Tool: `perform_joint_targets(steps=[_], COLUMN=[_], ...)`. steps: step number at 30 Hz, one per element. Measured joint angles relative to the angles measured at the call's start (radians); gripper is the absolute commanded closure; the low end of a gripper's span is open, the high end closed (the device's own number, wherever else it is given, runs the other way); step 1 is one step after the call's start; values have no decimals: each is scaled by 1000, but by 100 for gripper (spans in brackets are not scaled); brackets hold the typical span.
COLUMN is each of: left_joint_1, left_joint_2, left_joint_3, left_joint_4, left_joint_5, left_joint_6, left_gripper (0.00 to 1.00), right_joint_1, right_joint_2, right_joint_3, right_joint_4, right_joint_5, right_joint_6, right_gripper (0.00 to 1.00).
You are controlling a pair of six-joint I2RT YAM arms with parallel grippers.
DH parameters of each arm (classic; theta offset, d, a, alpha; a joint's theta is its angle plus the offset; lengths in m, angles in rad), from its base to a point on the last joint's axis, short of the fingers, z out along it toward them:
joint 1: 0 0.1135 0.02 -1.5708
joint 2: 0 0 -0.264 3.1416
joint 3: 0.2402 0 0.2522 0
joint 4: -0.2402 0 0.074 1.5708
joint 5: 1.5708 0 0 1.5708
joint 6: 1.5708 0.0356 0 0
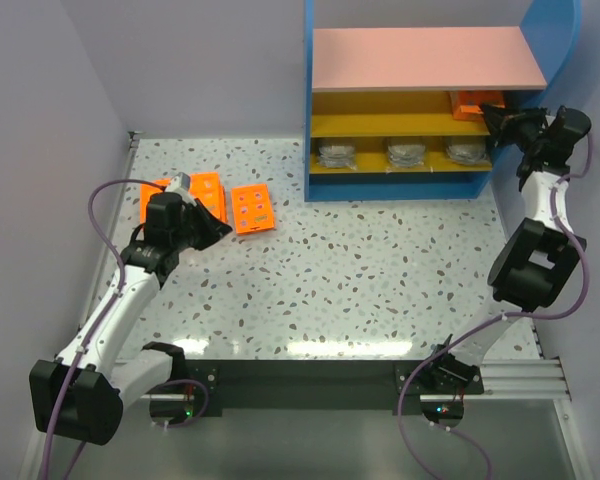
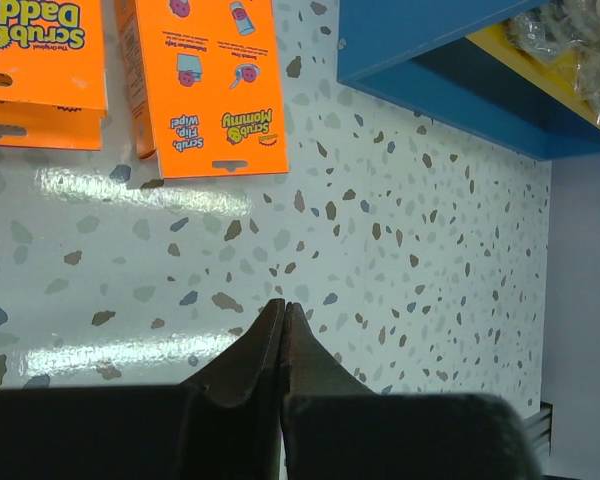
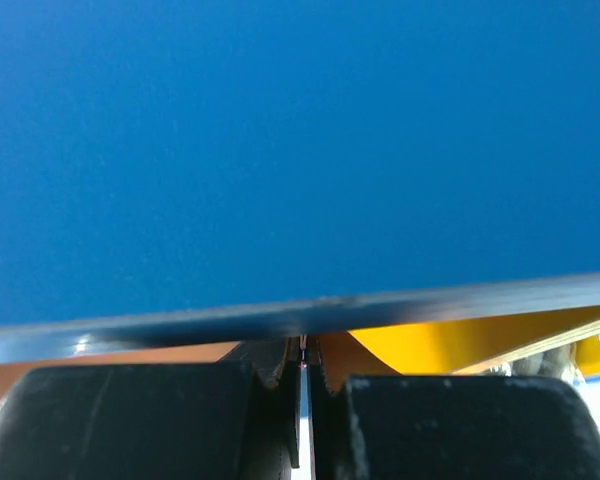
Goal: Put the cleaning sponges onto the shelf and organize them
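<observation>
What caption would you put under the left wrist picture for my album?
Shut left gripper over the speckled table, orange sponge packs ahead, blue shelf at right.

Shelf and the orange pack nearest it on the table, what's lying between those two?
Nothing. Only bare speckled table separates the shelf from that orange pack. The top view and the left wrist view both show it.

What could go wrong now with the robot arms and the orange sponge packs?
The right gripper is squeezed in against the blue side of the shelf, right beside the orange pack on the upper yellow board. It might bump the shelf or knock that pack off. The left gripper is shut near the orange packs on the table. Coming down shut, it would probably only shove them.
</observation>
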Motion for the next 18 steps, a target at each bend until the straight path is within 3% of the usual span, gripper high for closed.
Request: perform_joint_targets(steps=[13,17,18], left_joint_1=[0,0,0], left_joint_2=[3,3,3], left_joint_3=[0,0,0], left_joint_4=[20,20,20], left_joint_5=[6,6,7], left_joint_6=[0,0,0], left_gripper=[100,100,100], right_joint_1=[-14,-19,-20], right_joint_2=[-1,-18,-22], right_joint_3=[36,36,34], right_joint_4=[-113,-144,-150], right_joint_5=[-77,-77,-77], right_joint_6=[-93,-104,-106], right_gripper=[100,90,76])
